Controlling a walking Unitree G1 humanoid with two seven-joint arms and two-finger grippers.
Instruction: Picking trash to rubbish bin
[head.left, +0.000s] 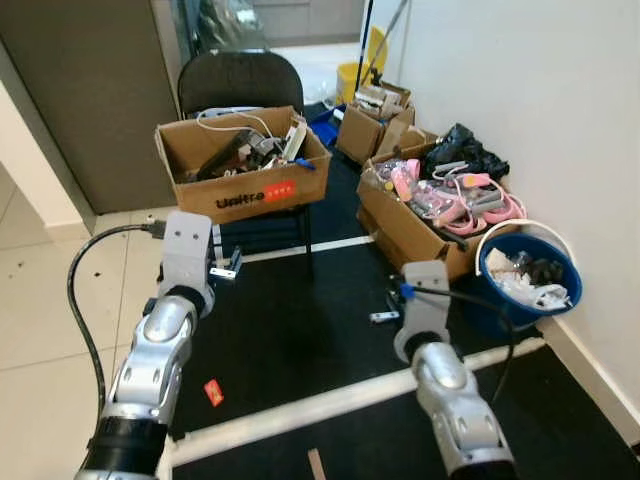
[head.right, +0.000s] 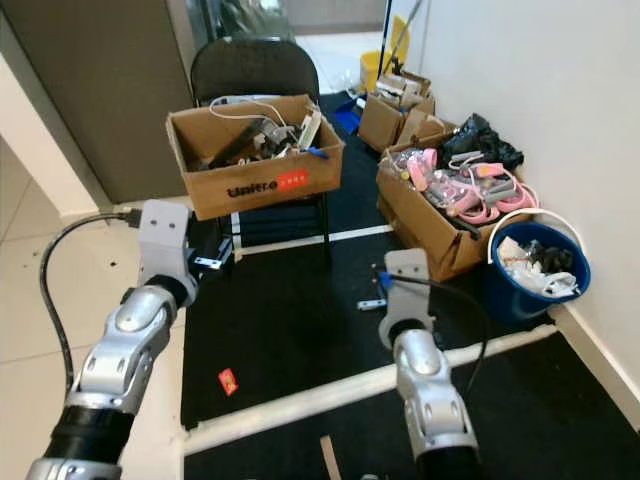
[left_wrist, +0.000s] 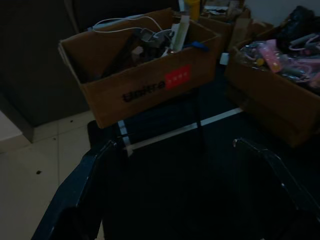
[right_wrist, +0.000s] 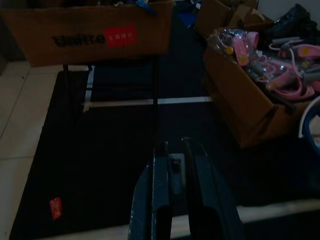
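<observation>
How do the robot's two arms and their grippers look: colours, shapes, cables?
Both arms are silver, with rounded jointed segments and a grey box-shaped wrist block. A black cable loops beside the left arm; another runs along the right. The left gripper and right gripper have long black fingers.

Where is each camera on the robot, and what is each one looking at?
Left eye view: on the head, looking down at the black mat; both silver arms show.
Right eye view: beside it, same scene, blue bin by the wall.
Left wrist view: on the left arm, facing the cardboard box on the chair; open left end effector shows.
Right wrist view: on the right arm, shut right end effector shows.
Both wrist views share that box.
</observation>
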